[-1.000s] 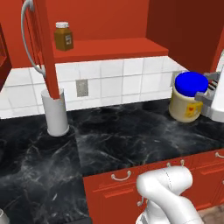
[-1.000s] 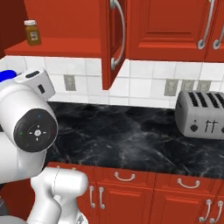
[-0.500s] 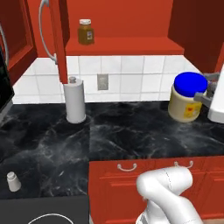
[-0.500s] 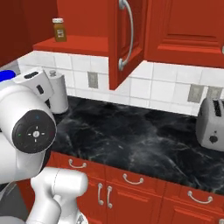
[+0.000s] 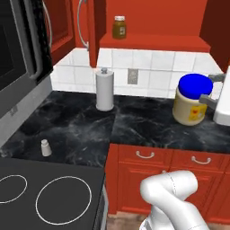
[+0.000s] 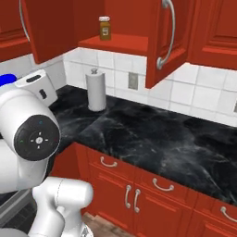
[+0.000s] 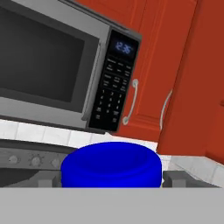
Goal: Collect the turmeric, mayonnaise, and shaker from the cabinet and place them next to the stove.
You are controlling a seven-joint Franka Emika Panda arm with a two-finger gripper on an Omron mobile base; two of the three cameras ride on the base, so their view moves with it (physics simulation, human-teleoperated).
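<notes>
**Mayonnaise in the gripper; turmeric on the shelf; shaker by the stove**

Black marble counter (image 5: 148, 123) runs under a white tiled wall, and we take the paper-towel roll (image 5: 104, 90) standing on it as our reference. Above and just right of the roll, the cabinet (image 5: 152, 42) stands open, its door (image 6: 162, 41) swung out, with the turmeric (image 5: 119, 27) upright on the red shelf. Well right of the roll, the mayonnaise (image 5: 192, 99) is held clear of the counter, and we see the gripper (image 5: 205, 90) closed on it, one finger on each side of the blue lid. From the hand camera the blue lid (image 7: 111, 164) sits between the finger tips, with a microwave (image 7: 65, 74) beyond. Left and forward of the roll, the shaker (image 5: 45, 148) stands on the counter just beside the stove (image 5: 49, 197).
</notes>
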